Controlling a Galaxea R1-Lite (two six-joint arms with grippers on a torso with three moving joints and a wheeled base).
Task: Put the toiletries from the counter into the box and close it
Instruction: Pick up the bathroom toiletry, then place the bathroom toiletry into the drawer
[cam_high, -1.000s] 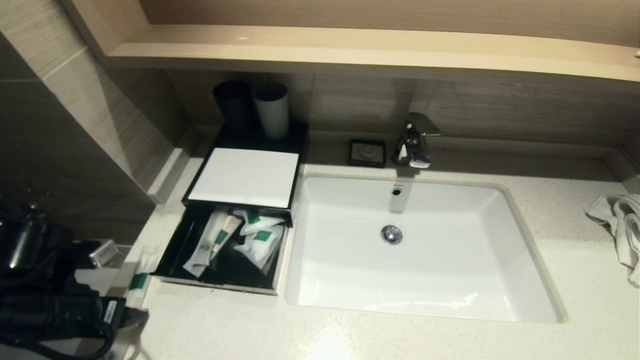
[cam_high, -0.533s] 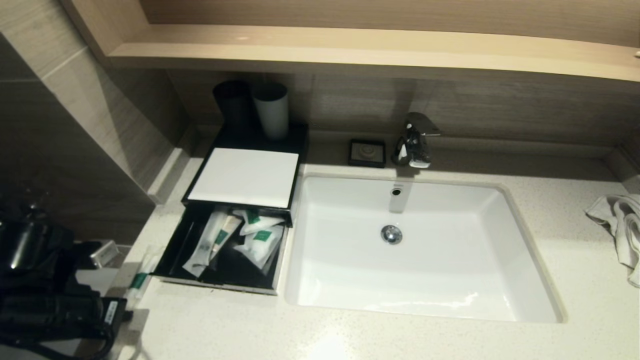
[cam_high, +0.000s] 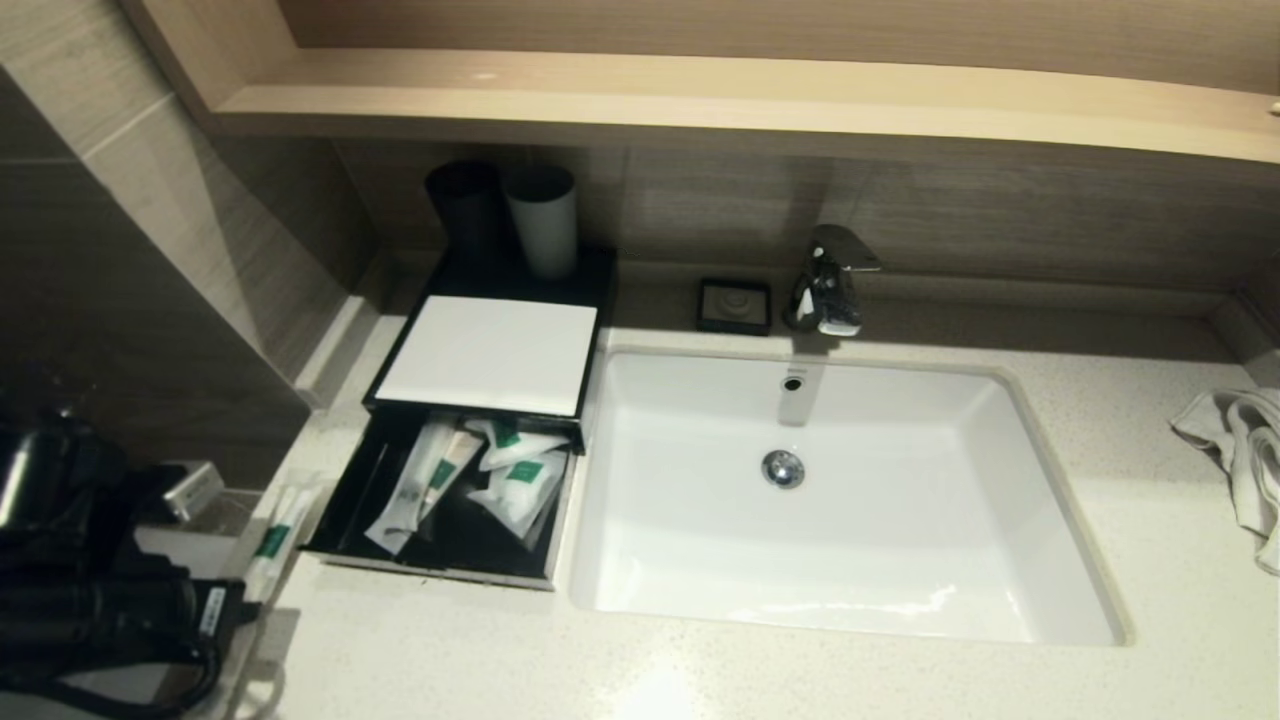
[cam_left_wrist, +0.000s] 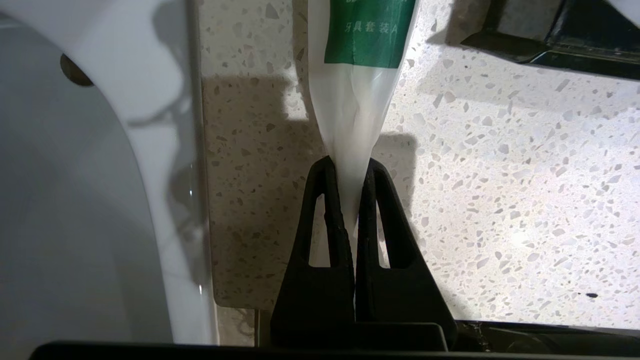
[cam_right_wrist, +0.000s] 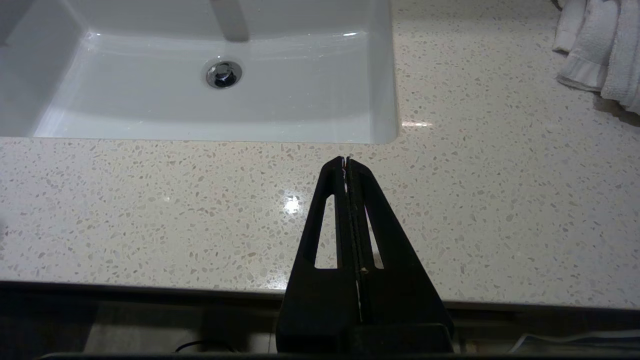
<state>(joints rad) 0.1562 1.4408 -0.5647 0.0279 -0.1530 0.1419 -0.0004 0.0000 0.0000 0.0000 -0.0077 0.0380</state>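
Observation:
My left gripper is shut on the end of a white plastic toiletry packet with a green label. In the head view the packet hangs over the counter just left of the open drawer of the black box with a white top. The drawer holds several white and green packets. A corner of the box shows in the left wrist view. My right gripper is shut and empty above the counter's front edge, before the sink.
A white sink with a faucet fills the counter's middle. Two cups stand on the back of the box's top. A soap dish sits by the faucet. A white towel lies far right. The counter's left edge is near my left gripper.
My left gripper has moved a little farther from the front edge with the packet. The packet now lies farther along the drawer's left side. The right arm has not moved.

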